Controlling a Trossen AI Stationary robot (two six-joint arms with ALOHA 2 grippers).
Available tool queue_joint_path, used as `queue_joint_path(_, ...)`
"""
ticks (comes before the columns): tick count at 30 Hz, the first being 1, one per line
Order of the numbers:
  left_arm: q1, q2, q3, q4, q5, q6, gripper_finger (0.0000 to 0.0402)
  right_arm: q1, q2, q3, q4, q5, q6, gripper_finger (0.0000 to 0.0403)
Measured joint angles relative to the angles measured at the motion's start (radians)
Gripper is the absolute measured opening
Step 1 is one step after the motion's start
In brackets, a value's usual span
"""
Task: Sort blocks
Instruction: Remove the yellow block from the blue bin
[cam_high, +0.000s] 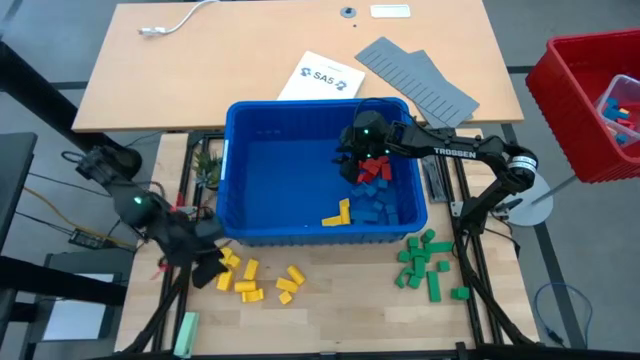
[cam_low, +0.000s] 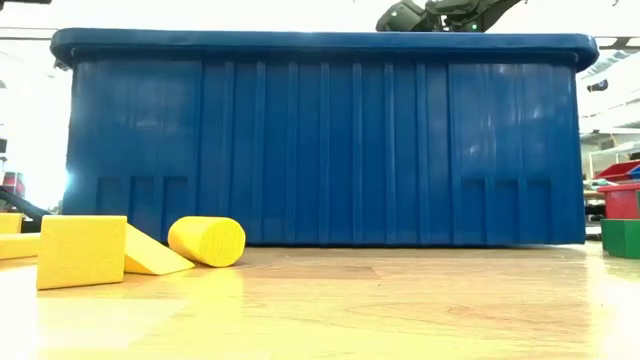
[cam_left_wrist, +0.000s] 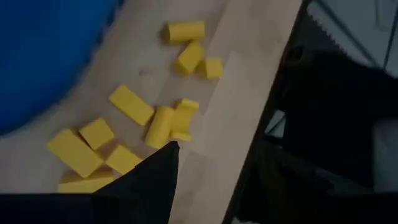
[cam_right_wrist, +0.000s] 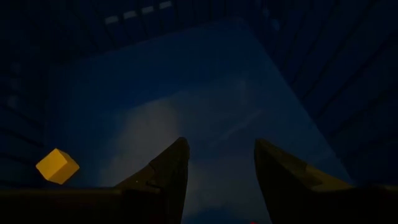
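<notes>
1. Now we have the left gripper (cam_high: 205, 262) at the near-left corner of the blue bin (cam_high: 232, 170), fingers parted and empty above the yellow blocks (cam_high: 262, 280); we should lift clear without nudging that pile.
2. Inside the bin, two yellow blocks (cam_high: 337, 214) lie near the front wall, with red blocks (cam_high: 375, 170) and blue blocks (cam_high: 382, 200) to their right.
3. Our right gripper (cam_high: 358, 152) hangs over bare bin floor left of the red blocks, fingers apart, holding nothing; we should descend on one block only.
4. Green blocks (cam_high: 425, 262) sit near-right, outside the bin.
</notes>
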Motion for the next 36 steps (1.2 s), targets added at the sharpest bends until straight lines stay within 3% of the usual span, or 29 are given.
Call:
queue_joint_path(3, 0.0, -0.006, 0.116, -0.107, -0.106, 0.008, 0.0223, 0.0, 0.0, 0.0, 0.012, -0.001, 0.0, 0.0168)
queue_joint_path(8, 0.002, -0.006, 0.281, -0.199, -0.428, 0.113, 0.0223, 0.004, 0.0, 0.0, 0.031, -0.006, -0.008, 0.0167)
queue_joint_path(10, 0.019, -0.008, 0.312, -0.214, -0.542, 0.163, 0.0223, 0.006, 0.0, 0.0, 0.031, -0.006, -0.009, 0.0168)
queue_joint_path(13, 0.08, -0.006, 0.324, -0.22, -0.628, 0.221, 0.0223, 0.006, 0.0, 0.0, 0.034, -0.006, -0.009, 0.0167)
queue_joint_path(20, 0.28, -0.006, 0.31, -0.292, -0.671, 0.23, 0.0223, -0.002, 0.0, 0.001, 0.074, 0.026, 0.119, 0.0172)
queue_joint_path(25, 0.461, -0.006, 0.297, -0.362, -0.701, 0.225, 0.0225, -0.015, -0.038, 0.067, 0.009, 0.095, 0.08, 0.0204)
queue_joint_path(32, 0.696, -0.005, 0.297, -0.426, -0.683, 0.256, 0.0241, -0.027, -0.127, 0.231, -0.261, 0.356, 0.027, 0.0269)
queue_joint_path(36, 0.79, 0.002, 0.297, -0.43, -0.614, 0.282, 0.0243, -0.06, -0.18, 0.3, -0.442, 0.388, 0.137, 0.0281)
